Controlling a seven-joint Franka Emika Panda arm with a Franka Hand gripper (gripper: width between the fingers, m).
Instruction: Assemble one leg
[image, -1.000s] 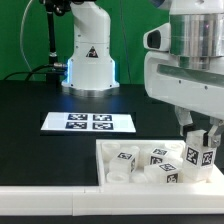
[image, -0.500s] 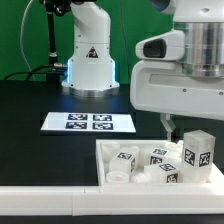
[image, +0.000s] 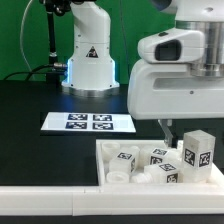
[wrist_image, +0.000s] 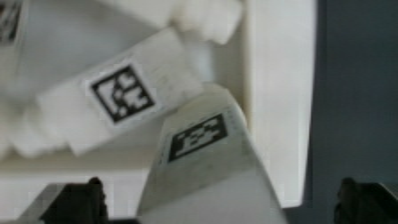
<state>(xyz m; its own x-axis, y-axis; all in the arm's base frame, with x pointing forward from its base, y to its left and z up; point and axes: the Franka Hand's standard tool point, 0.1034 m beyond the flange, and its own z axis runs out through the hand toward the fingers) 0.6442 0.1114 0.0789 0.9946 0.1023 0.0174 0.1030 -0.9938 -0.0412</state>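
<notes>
The leg (image: 197, 153) upright against the tray's (image: 103, 160) far-right edge.

The leg (image: 197, 151) is showing smooth white plastic with a matt black-and-white printed tag. The tray (image: 108, 166) is looking like matt white plastic. The marker board (image: 88, 122) is appearing thin and matt, the worktop (image: 40, 150) matt black.

Non-task items on the black table (image: 30, 150)

The marker board (image: 88, 122) lay flat near the table's middle. A white walled tray (image: 103, 163) sat toward the exterior view's right, apart from it.
</notes>
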